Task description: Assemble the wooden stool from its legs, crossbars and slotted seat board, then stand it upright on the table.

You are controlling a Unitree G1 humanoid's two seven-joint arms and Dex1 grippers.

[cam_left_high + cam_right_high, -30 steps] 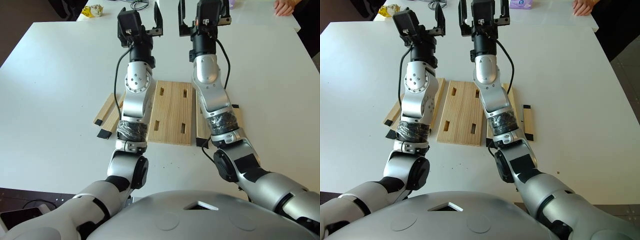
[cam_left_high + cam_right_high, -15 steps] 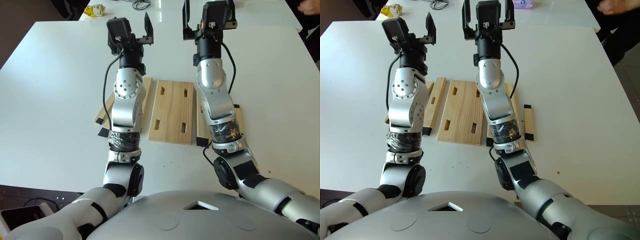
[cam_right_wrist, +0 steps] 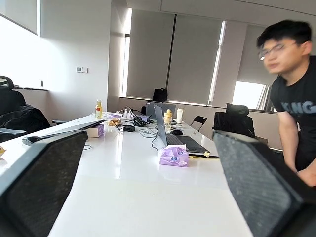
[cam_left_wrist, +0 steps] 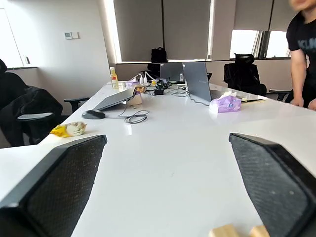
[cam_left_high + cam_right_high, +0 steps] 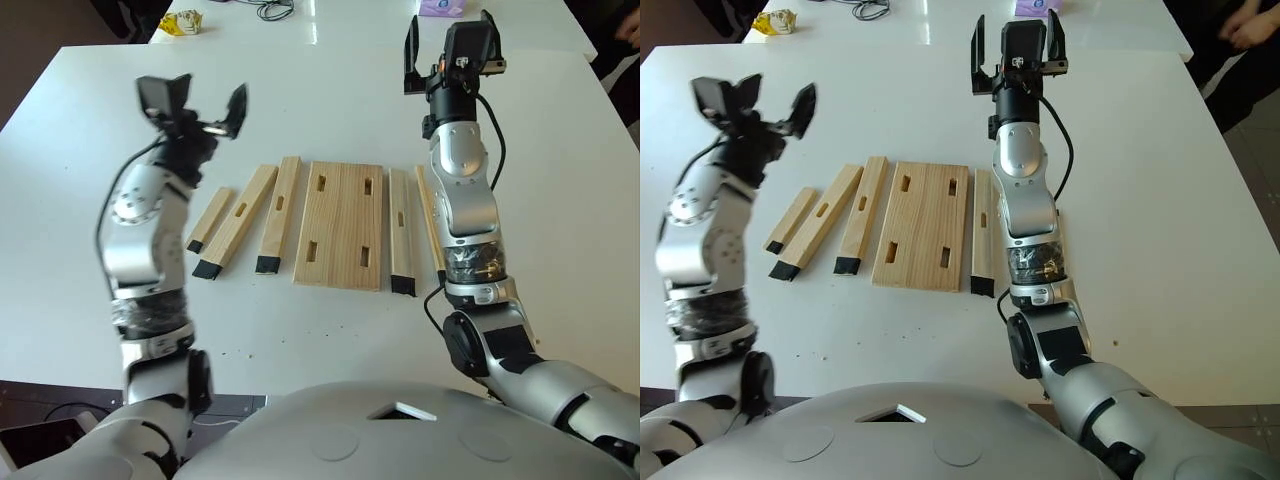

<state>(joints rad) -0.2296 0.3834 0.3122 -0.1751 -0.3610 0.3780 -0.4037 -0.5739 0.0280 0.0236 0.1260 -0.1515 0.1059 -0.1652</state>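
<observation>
Left eye view: the board lies flat mid-table, slots up, its long axis running from near edge to far edge. Every loose part lies roughly parallel to it, except the two outer left ones, which slant. Toward the left edge come a long piece just beside the board, then a wide piece, then a short piece. Toward the right edge lie a slotted piece and a thin strip beside the right forearm. Nothing is joined yet. The left gripper hangs above the table past the far ends of the left-hand parts, jaws spread wide and empty. The right gripper is raised near the far edge, equally wide open and empty.

Right eye view: same layout. From both sets of jaws the parts lie back toward the near edge. The left arm looks nearer the three left-hand pieces, the right arm nearer the other two. A grasp would probably need the jaws set across a part's width.

Left wrist view: the left fingers stand far apart with nothing between them. Two wood ends show close under the gripper.

Right wrist view: the right fingers stand far apart around bare table, with a tissue pack farther off.
</observation>
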